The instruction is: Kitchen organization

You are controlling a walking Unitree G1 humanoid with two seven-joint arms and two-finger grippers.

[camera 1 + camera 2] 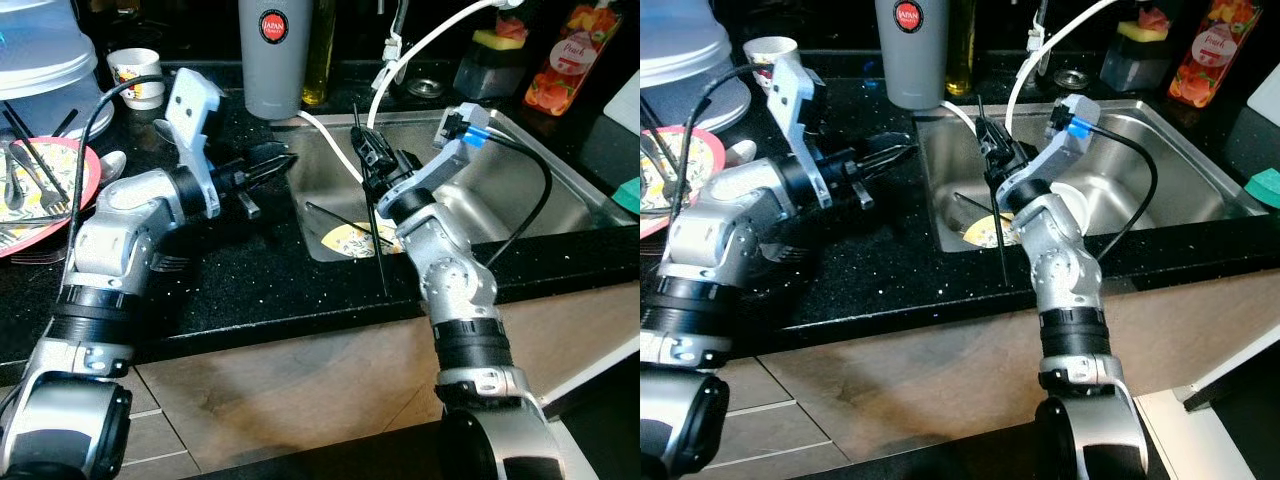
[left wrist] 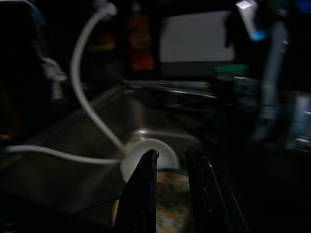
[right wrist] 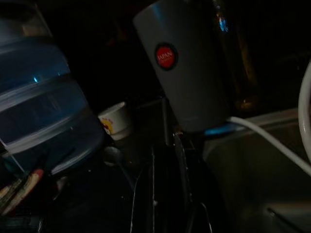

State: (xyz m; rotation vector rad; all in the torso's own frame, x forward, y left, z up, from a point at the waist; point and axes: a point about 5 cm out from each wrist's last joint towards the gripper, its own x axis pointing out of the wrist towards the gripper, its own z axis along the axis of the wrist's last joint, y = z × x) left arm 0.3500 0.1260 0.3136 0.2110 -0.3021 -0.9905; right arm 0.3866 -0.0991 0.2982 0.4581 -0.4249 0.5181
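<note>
The right pincer (image 1: 368,150) is clamped on a black chopstick (image 1: 378,235) that hangs upright over the sink (image 1: 520,190), a yellow patterned plate (image 1: 350,240) below. At nine o'clock, the left pincer (image 1: 275,165) hovers over the worktop (image 1: 250,270), fingers slightly apart. One grey tumbler (image 1: 275,55) reads "JAPAN"; one bottle (image 1: 565,60) reads "Peach".

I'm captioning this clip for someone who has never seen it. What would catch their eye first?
Two silver arms reach over a black speckled counter: the right gripper holds a thin black stick upright over the steel sink, where a yellow patterned plate lies. The left gripper hovers by the sink's left rim, below a tall grey tumbler.
</note>
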